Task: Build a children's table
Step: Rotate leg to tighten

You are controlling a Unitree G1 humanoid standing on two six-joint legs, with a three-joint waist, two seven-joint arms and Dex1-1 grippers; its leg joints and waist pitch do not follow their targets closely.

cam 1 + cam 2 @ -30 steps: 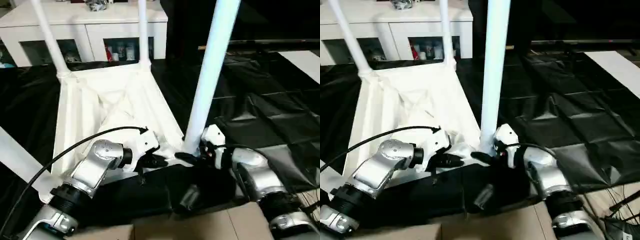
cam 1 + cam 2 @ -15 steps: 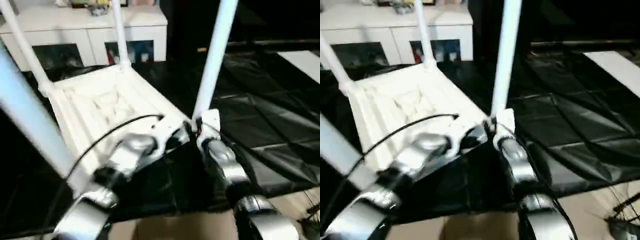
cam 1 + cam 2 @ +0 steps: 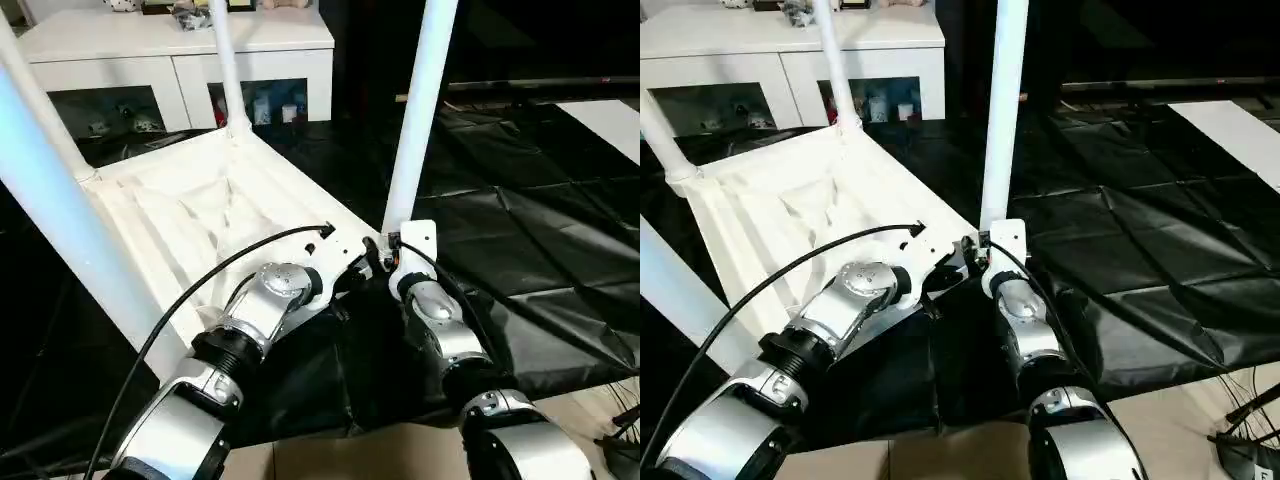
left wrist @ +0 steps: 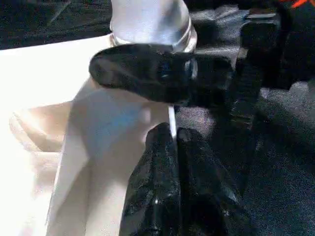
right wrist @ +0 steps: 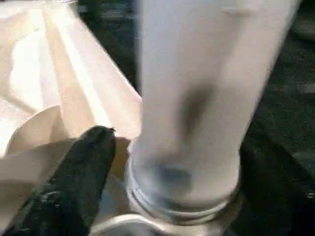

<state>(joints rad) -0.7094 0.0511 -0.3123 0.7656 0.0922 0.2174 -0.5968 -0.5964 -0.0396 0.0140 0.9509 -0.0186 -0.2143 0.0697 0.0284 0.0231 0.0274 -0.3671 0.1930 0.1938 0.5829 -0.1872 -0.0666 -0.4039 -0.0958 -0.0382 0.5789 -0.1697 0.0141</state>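
White plastic children's table lies upside down on crinkled black plastic sheeting spread over a raised work table, its ribbed, X-braced underside facing up and long tapered tube legs rising from round corner sockets. At the near corner, the left tool has its black fingers pressed together on the thin rim of the top, beside the leg base. The right tool sits against that leg's base with one black finger visible; its fingers are about half open. A white cabinet with glass doors stands behind.
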